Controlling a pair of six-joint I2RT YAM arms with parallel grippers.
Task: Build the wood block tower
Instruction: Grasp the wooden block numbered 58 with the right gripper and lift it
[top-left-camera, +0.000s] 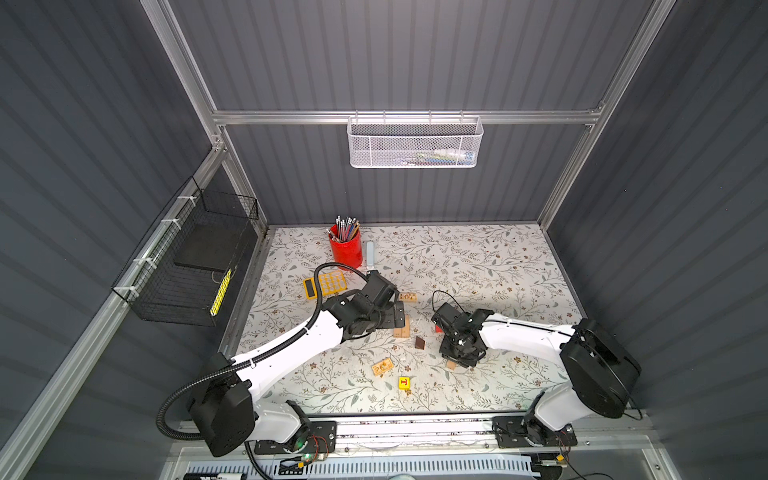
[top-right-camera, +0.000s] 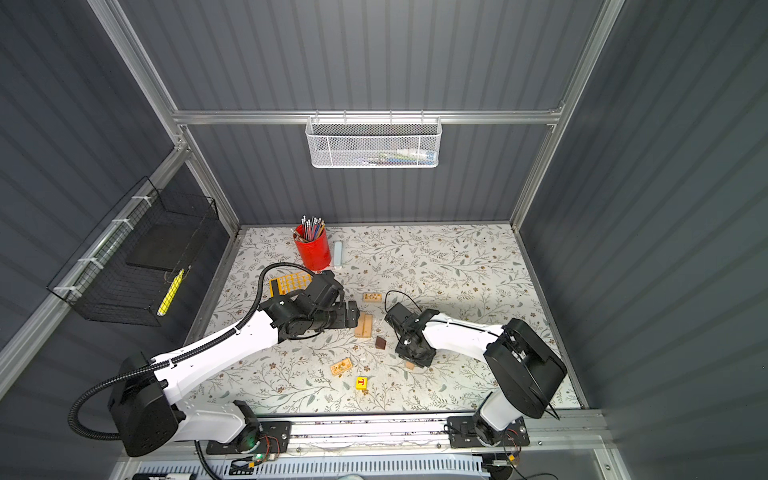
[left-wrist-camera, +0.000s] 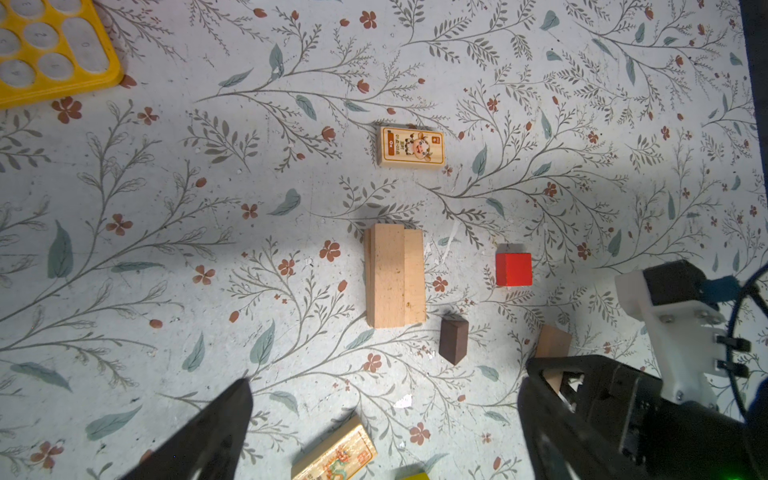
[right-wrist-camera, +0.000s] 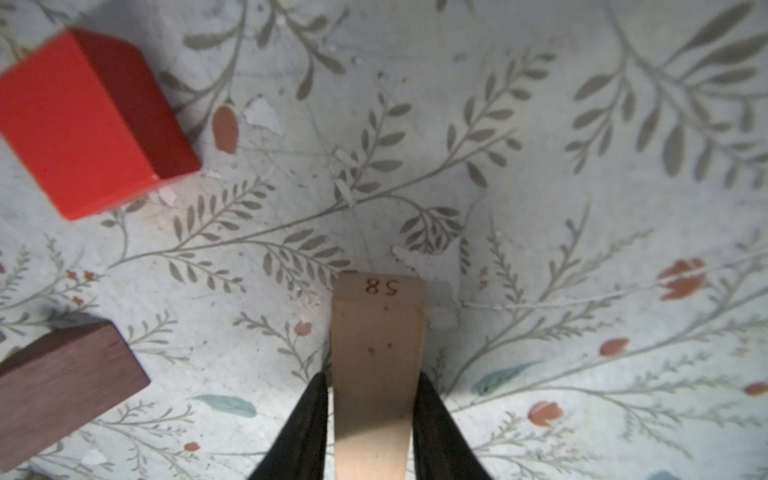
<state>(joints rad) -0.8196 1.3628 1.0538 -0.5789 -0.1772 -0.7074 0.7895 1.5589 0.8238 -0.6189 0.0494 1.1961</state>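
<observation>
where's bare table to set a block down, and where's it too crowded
Free: the table's far right, beyond the printed block; the near strip right of the yellow cube. Crowded: the middle, around plank stack, dark wedge, red cube.

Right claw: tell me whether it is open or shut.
The right claw is shut on the plank: in the right wrist view its fingers press against both long sides of it.
</observation>
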